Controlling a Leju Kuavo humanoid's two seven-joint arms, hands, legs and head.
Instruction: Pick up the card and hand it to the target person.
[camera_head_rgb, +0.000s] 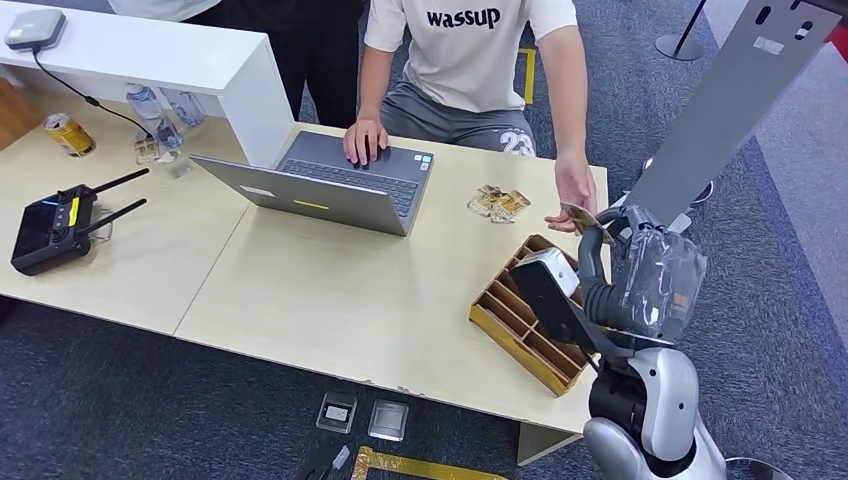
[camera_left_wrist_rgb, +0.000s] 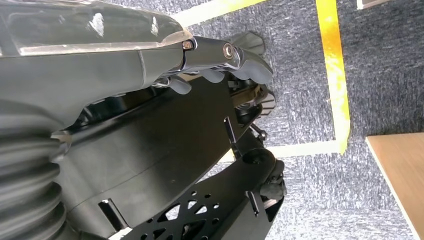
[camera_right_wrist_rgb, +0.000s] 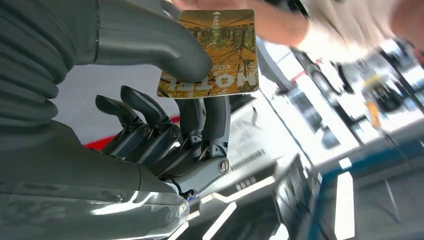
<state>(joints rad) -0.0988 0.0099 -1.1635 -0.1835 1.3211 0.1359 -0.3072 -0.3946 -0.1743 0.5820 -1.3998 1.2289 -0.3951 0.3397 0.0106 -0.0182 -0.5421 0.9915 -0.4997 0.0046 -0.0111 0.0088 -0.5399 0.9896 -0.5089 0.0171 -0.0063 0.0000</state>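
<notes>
Handover time: the right hand (camera_right_wrist_rgb: 165, 120) pinches the hotel key card (camera_right_wrist_rgb: 212, 55) between thumb and fingers, held out at the seated person's hand (camera_head_rgb: 575, 190). Next, I'd say, release once they grip.

The seated person (camera_head_rgb: 470, 60) is cut off above the shoulders by the head view's upper edge. In the right wrist view the person's hand (camera_right_wrist_rgb: 260, 22) is motion-blurred at the card (camera_right_wrist_rgb: 212, 52); contact cannot be confirmed. The card's small print is illegible.
</notes>
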